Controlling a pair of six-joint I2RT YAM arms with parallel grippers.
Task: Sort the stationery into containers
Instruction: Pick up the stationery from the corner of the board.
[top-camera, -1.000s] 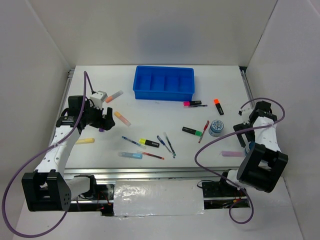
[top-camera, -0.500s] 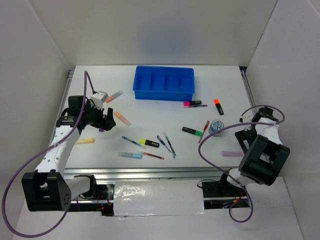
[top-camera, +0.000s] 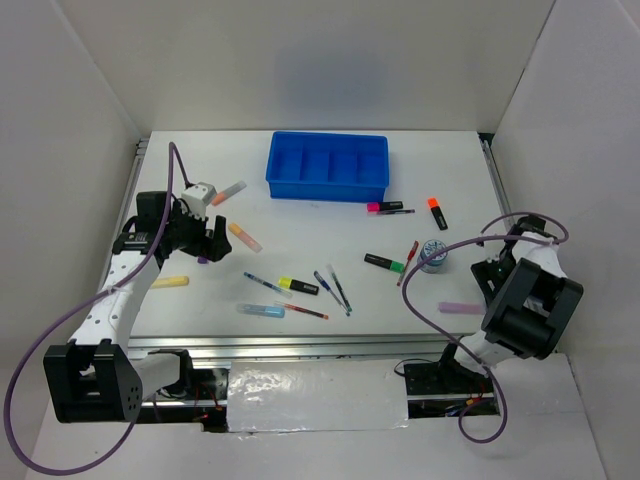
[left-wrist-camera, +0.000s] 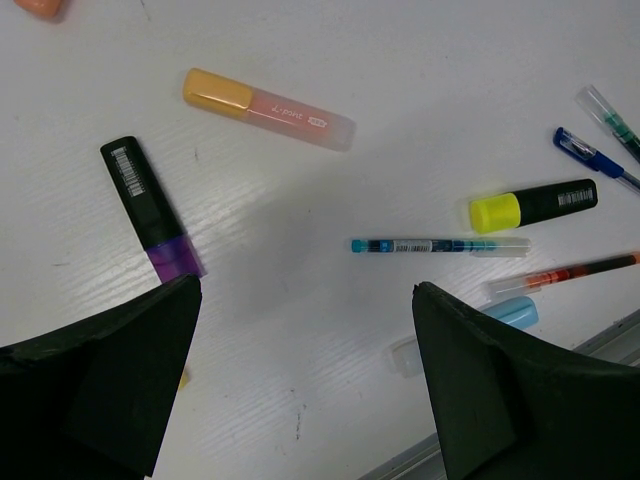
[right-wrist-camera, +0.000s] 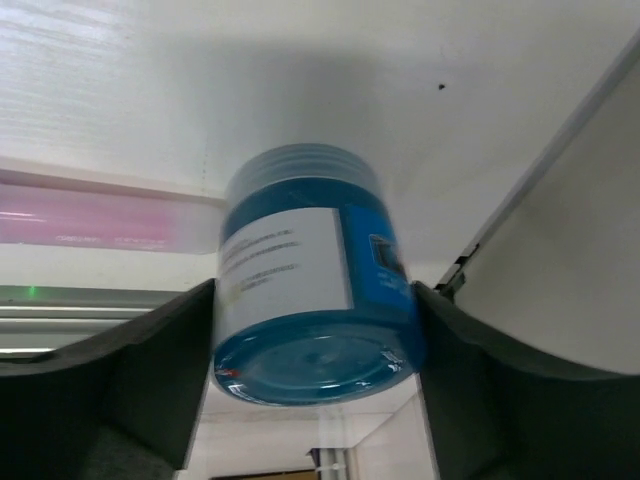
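Note:
The bright blue compartment tray (top-camera: 327, 166) stands at the back centre. Highlighters and pens lie scattered across the white table (top-camera: 300, 230). My left gripper (left-wrist-camera: 305, 300) hangs open over bare table, right of a purple-and-black highlighter (left-wrist-camera: 150, 220) and below an orange-pink one (left-wrist-camera: 268, 108). A yellow-and-black highlighter (left-wrist-camera: 533, 205) and a teal pen (left-wrist-camera: 440, 244) lie to its right. My right gripper (right-wrist-camera: 315, 300) is at the table's right edge, its fingers (right-wrist-camera: 150, 370) pressed against both sides of a blue jar (right-wrist-camera: 310, 290). A pink highlighter (right-wrist-camera: 90, 218) lies left of the jar.
A pale-blue round jar (top-camera: 433, 254), a red pen (top-camera: 408, 262), a green-and-black highlighter (top-camera: 384, 263) and an orange highlighter (top-camera: 437, 212) lie left of the right arm (top-camera: 525, 295). White walls enclose the table. A metal rail (top-camera: 320, 345) runs along the near edge.
The right arm has swung in over the table's right edge and its jaws have closed in on the blue jar. The left arm has not moved.

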